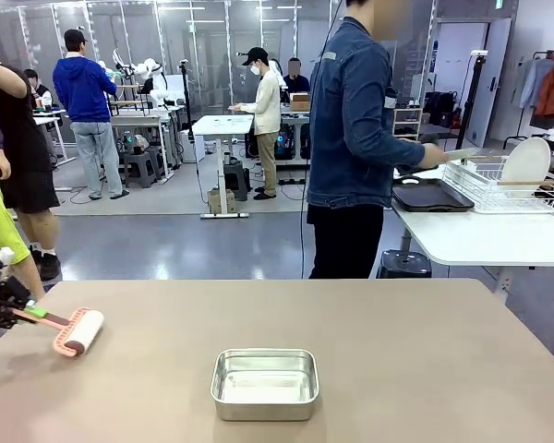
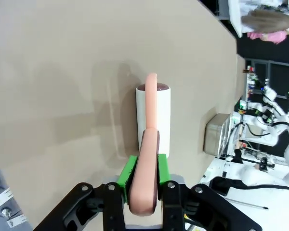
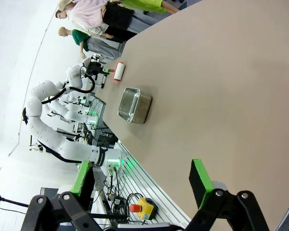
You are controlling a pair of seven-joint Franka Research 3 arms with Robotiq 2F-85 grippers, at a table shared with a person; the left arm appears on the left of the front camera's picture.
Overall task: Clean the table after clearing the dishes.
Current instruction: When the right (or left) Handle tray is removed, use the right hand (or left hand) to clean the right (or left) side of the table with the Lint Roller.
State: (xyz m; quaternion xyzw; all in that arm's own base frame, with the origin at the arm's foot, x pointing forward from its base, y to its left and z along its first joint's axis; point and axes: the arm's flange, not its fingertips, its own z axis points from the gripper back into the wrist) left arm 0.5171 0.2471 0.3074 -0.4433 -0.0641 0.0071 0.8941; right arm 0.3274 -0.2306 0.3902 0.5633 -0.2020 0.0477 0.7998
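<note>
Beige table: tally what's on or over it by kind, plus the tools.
Steel pan: 1, standing on the table
Pink-framed white roller: 1, handle clamped in the left tool
Tools: 2, the left shut on the roller, the right tool open with nothing between its pads
Total: 4

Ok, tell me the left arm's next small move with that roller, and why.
Probably lower the roller flat onto the table and push it toward the middle. The left gripper has its jaws shut on the pink handle, the roller sits at the table's left edge, and the beige top ahead is bare up to the steel pan.
</note>
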